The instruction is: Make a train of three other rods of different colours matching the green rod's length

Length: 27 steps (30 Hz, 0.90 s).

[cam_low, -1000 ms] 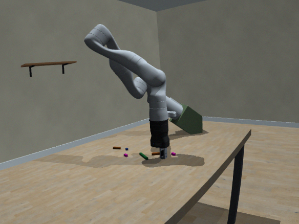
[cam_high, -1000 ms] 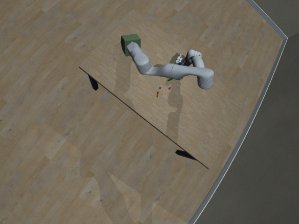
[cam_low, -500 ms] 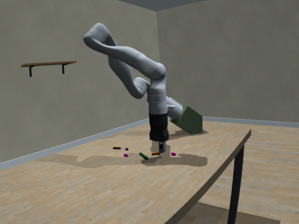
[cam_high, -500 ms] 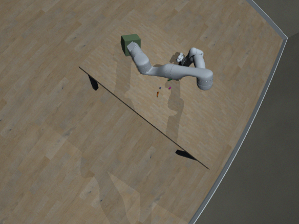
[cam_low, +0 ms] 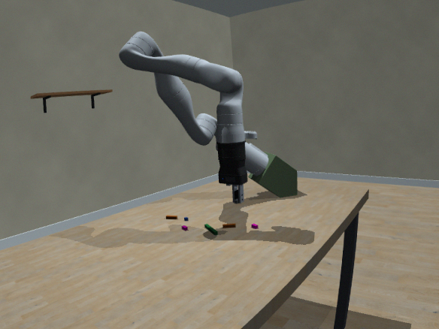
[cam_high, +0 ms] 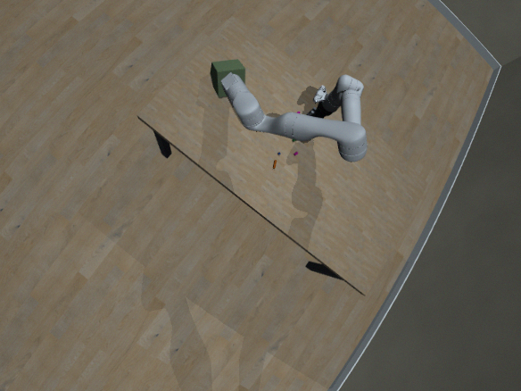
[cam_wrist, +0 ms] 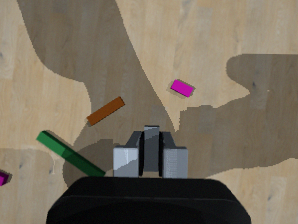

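Wrist view: the tool (cam_high: 310, 114) (cam_low: 237, 202) (cam_wrist: 151, 146) has its two blocky, pale metal fingers drawn in narrow on the grey rod (cam_wrist: 151, 150). That rod, straight-edged and smooth, lies lengthwise between the dark inner faces, held above the tabletop (cam_high: 357, 196) (cam_low: 150, 278) (cam_wrist: 250, 25).

Farther up in that view are two rods: a square-edged orange rod (cam_low: 229, 225) (cam_wrist: 106, 111), browned by shadow, and a short, bright magenta block (cam_low: 255, 226) (cam_wrist: 182, 88). The long green rod (cam_high: 294, 140) (cam_low: 210, 229) (cam_wrist: 70, 152) lies flat and slantwise, just beside the orange one, with part of it in shade. Past it is a second magenta rod (cam_high: 295, 153) (cam_low: 184, 227) (cam_wrist: 3, 178), cut by the wrist view's edge.

Farther out, the exterior view shows the tiny blue rod (cam_high: 279, 153) (cam_low: 186, 218) near another orange rod (cam_high: 275, 164) (cam_low: 171, 217). All these rods lie apart on pale, matt wood with plank-like grain.

The arm (cam_high: 321, 127) (cam_low: 188, 69) is smooth, rounded and light grey, ending in a black wrist section. It rises from a faceted, dull green base block (cam_high: 232, 67) (cam_low: 280, 176), bends high, reaches across, then drops almost plumb, so the tool points down.
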Motion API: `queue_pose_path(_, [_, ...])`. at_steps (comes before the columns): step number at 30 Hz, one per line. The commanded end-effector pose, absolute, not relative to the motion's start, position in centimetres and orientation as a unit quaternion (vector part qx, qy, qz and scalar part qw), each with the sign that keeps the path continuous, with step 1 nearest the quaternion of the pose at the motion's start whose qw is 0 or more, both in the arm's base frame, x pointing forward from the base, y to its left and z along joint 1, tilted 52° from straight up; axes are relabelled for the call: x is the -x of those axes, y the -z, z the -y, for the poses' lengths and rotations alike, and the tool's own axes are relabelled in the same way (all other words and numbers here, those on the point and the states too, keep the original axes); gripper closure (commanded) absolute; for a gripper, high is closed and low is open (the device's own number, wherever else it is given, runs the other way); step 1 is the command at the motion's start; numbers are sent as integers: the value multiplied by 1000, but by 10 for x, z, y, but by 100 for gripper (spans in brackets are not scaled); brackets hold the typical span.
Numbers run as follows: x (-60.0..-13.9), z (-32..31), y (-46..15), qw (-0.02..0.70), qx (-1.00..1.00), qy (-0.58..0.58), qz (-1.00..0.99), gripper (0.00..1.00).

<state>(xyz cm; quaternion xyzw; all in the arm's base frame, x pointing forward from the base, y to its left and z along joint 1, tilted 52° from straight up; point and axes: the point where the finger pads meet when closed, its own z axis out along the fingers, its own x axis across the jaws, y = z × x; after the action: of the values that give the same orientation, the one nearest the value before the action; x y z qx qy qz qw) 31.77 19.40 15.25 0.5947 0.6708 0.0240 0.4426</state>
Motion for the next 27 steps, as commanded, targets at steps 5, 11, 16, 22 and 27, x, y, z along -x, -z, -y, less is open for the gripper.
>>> queue_pose_path(5, [-315, -200, -156, 440, -594, -30, -673, 76])
queue_pose_path(11, [-315, -200, -156, 440, -594, -30, -673, 76])
queue_pose_path(16, [-315, -196, -162, 441, -598, -33, -669, 76])
queue_pose_path(22, [-314, -167, -201, 444, -621, -54, -643, 76])
queue_pose_path(27, [-309, -119, -244, 443, -655, -80, -607, 76])
